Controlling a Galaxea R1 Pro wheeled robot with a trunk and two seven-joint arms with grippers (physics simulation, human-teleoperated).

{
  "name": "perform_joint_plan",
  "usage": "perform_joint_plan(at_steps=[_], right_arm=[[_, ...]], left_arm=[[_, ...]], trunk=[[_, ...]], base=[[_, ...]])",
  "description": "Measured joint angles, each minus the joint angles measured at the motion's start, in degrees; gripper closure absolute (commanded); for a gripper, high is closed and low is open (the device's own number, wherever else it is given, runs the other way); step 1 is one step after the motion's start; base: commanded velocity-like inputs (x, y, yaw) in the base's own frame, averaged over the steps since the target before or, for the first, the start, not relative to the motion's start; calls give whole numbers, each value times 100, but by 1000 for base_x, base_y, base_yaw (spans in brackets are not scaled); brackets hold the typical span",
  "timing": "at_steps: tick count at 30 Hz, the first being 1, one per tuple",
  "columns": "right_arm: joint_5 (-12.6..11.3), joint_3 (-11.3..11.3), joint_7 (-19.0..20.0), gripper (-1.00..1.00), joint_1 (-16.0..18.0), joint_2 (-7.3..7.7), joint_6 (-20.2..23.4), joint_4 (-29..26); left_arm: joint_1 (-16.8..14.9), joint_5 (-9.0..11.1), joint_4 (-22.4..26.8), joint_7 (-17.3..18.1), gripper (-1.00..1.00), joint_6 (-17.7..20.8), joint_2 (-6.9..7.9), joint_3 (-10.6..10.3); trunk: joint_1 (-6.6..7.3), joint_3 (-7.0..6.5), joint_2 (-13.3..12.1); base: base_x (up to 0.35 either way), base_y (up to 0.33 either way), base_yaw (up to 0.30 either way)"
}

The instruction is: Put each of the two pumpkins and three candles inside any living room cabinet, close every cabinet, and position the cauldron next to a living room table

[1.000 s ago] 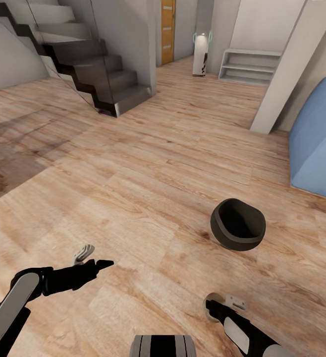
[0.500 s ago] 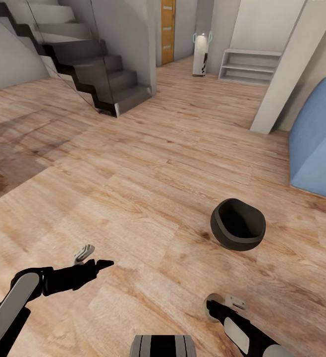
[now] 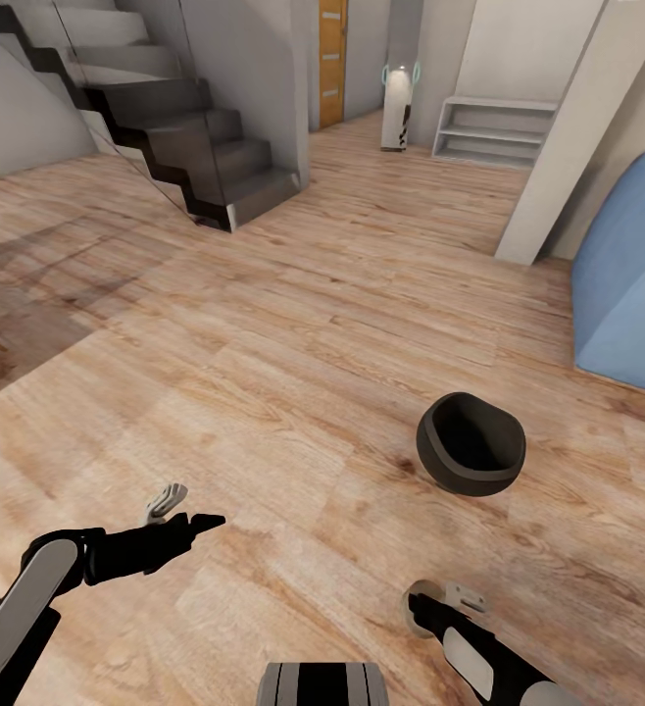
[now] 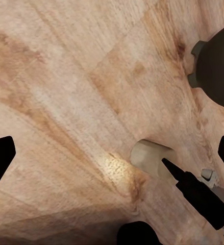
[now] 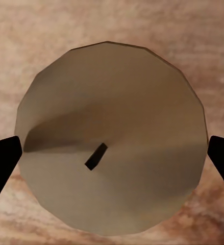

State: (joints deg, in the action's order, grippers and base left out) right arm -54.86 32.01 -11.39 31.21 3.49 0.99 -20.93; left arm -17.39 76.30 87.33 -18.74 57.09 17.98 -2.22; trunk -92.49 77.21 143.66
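Candle [image 5: 110, 138]: beige disc, short dark wick, held in right pincer [image 5: 112, 158]. Left pincer [image 3: 180, 512] spread.

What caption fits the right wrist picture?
Right gripper holding a round beige candle with a dark wick above the wooden floor.

Looks like someone's open-plan home: pale wood-plank floor [image 3: 293, 324], dark stepped staircase [image 3: 180, 127] far ahead of the left claw [image 3: 180, 510], orange door [image 3: 332, 61], blue upholstered sofa [image 3: 628, 279].

cauldron [image 3: 471, 443] on floor [image 3: 293, 373] ahead right, stairs [image 3: 166, 118] far left, candle [image 5: 109, 138] in right pincer [image 5: 112, 158]
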Motion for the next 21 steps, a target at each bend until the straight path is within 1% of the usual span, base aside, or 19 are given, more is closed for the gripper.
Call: perform_joint_plan(at_steps=[7,10,21], right_arm=[[-13,6,-16,100,-1,1,0,-7],[-15,-9,-15,100,-3,5,-2,123],[-6,-1,-7,100,-2,4,-11,115]], left_arm=[[1,1,-2,0,-100,0,0,7],[1,2,-1,0,-100,0,0,8],[1,3,-1,0,-100,0,0,0]], trunk=[[-1,0,0],[6,-65,-5],[34,-309,-19]], base=[[0,0,0],[0,0,0],[0,0,0]])
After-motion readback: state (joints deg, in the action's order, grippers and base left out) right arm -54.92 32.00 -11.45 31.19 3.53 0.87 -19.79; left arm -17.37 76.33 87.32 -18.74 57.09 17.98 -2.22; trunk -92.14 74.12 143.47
